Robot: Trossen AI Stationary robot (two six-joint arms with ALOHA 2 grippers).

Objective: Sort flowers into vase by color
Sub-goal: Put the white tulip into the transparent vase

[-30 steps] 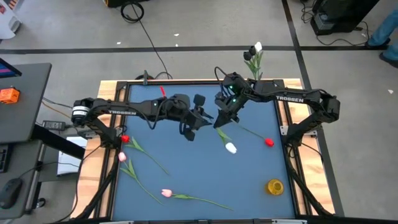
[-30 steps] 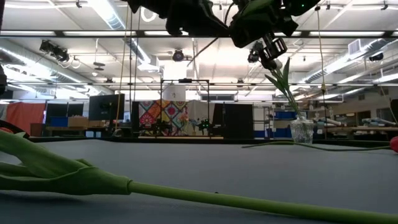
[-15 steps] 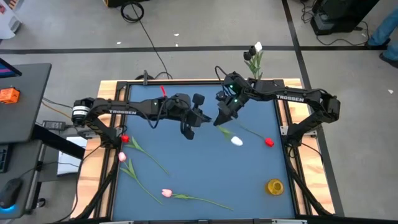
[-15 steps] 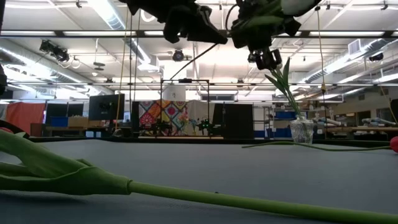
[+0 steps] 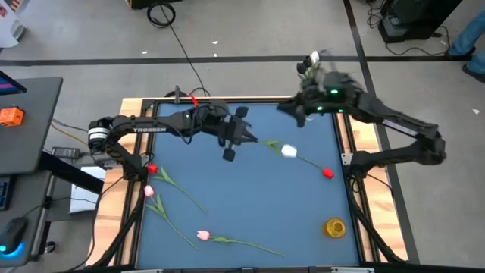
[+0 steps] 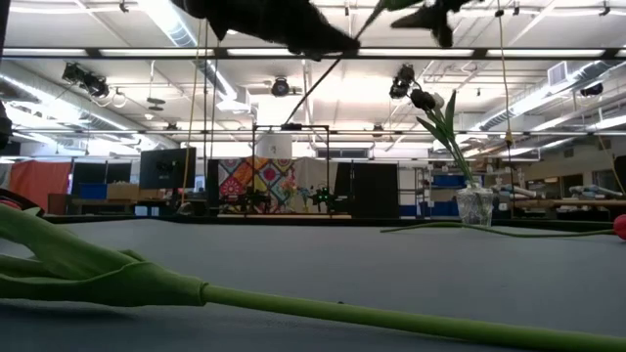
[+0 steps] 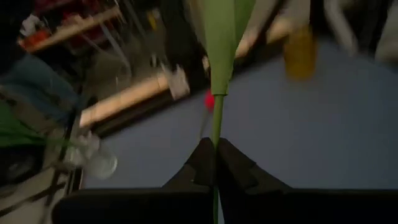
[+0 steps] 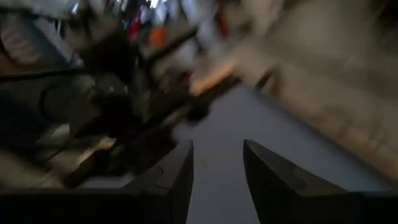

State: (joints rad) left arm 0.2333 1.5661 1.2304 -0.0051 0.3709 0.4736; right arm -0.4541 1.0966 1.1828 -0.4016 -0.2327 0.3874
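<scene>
My left gripper (image 5: pixel 244 139) is over the middle of the table, shut on the green stem of a white tulip (image 5: pixel 289 151). The tulip's head points toward the table's right, and in the left wrist view its leaf (image 7: pixel 221 31) stands ahead of the fingers. My right gripper (image 8: pixel 217 174) is open with nothing between its fingers, near the far right corner (image 5: pixel 294 111). Beside it is the glass vase (image 6: pixel 475 206), which holds a white flower (image 5: pixel 312 59). Other tulips lie on the blue table (image 5: pixel 250 197): a red one (image 5: pixel 327 173), a second red one (image 5: pixel 152 168) and pink ones (image 5: pixel 202 236). My left gripper pinches the white tulip's stem (image 7: pixel 216 144) between its two fingers, toward the end away from the head. The fingers come level from the table's left and lie along the stem. The tulip sticks out past the fingertips, clear of the table.
A small yellow object (image 5: pixel 335 227) stands near the right front corner. A long green stem with leaves (image 6: pixel 147 284) lies close to the low camera. Wooden rails (image 5: pixel 132 189) and a black frame border the table.
My left gripper has shut on the white tulip's stem and taken hold. My right gripper has opened, let the tulip go and swung away toward the far right corner by the vase. The tulip's head has swung toward the far edge.
</scene>
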